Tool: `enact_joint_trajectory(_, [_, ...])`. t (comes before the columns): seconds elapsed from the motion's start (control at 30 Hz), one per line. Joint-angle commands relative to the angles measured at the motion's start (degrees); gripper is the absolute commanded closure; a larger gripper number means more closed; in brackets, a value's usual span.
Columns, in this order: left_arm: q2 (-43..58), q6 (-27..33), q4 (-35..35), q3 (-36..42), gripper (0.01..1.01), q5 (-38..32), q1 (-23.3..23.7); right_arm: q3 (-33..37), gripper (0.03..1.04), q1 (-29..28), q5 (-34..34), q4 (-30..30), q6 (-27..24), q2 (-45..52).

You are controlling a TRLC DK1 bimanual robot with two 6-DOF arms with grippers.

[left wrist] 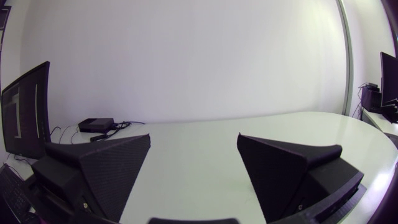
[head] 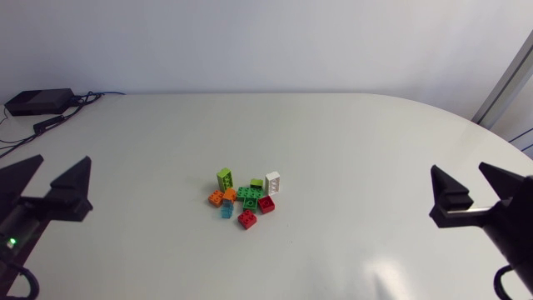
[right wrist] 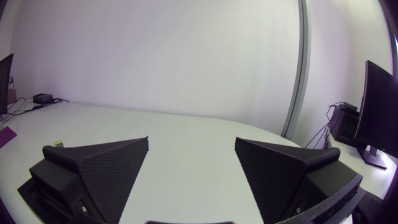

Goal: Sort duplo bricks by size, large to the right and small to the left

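A loose pile of duplo bricks (head: pixel 244 198) lies in the middle of the white table (head: pixel 350 150). It includes a lime brick (head: pixel 225 177), a white brick (head: pixel 272 182), two orange ones (head: pixel 218 198), green ones (head: pixel 248 194), two red ones (head: pixel 266 204) and a light blue one (head: pixel 226 212). My left gripper (head: pixel 64 160) hovers open near the left edge, far from the pile, holding nothing. My right gripper (head: pixel 458 167) stands open near the right edge, also with nothing in it. Both wrist views show wide empty jaws, left (left wrist: pixel 194 137) and right (right wrist: pixel 191 140); a lime speck (right wrist: pixel 59 143) peeks beside the right gripper's finger.
A black box (head: pixel 37 102) with cables sits at the table's back left corner, also in the left wrist view (left wrist: pixel 96 124). Bare tabletop lies on both sides of the pile.
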Motion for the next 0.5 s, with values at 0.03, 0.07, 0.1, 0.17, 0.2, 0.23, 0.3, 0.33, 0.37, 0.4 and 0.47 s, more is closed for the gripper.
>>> enact_joint_trajectory(0.03, [7.6,0.0,-4.2,11.7,0.052,-0.5,0.9,9.8,0.06,0.5,-1.5,-3.7,0.4,11.7])
enact_joint_trajectory(0.07, [9.1,-0.1,-6.3,14.8,0.052,-0.5,0.9,13.2,0.06,0.5,-2.1,-5.6,0.4,15.4])
enact_joint_trajectory(0.1, [10.9,-0.3,-8.5,17.9,0.052,-0.5,0.9,17.1,0.06,0.5,-3.2,-8.3,0.4,19.7])
enact_joint_trajectory(0.17, [14.9,-0.4,-13.5,24.1,0.052,-0.6,1.0,25.6,0.06,0.5,-4.7,-14.8,0.4,28.9])
enact_joint_trajectory(0.2, [17.3,-0.4,-16.2,27.1,0.052,-0.7,1.2,30.2,0.06,0.7,-5.6,-19.0,0.3,33.5])
enact_joint_trajectory(0.23, [19.8,-0.3,-19.3,30.1,0.052,-1.1,1.6,35.0,0.06,1.1,-7.0,-23.1,0.0,38.1])
enact_joint_trajectory(0.3, [24.9,0.8,-25.7,35.8,0.052,-2.1,1.9,42.5,0.06,2.7,-8.0,-29.8,-0.7,45.2])
enact_joint_trajectory(0.33, [26.9,1.7,-28.6,38.4,0.052,-2.7,1.8,45.4,0.06,4.1,-7.6,-31.7,-1.0,47.8])
enact_joint_trajectory(0.37, [28.9,2.3,-31.9,40.9,0.052,-2.7,1.7,48.3,0.06,5.5,-6.9,-33.3,-1.1,50.2])
enact_joint_trajectory(0.4, [30.2,3.0,-34.7,43.1,0.052,-2.7,1.1,51.0,0.07,6.8,-6.2,-34.9,-1.2,52.8])
enact_joint_trajectory(0.47, [30.7,4.2,-36.0,44.3,0.052,-2.7,-0.6,55.3,0.07,9.9,-3.7,-38.4,-1.1,58.2])
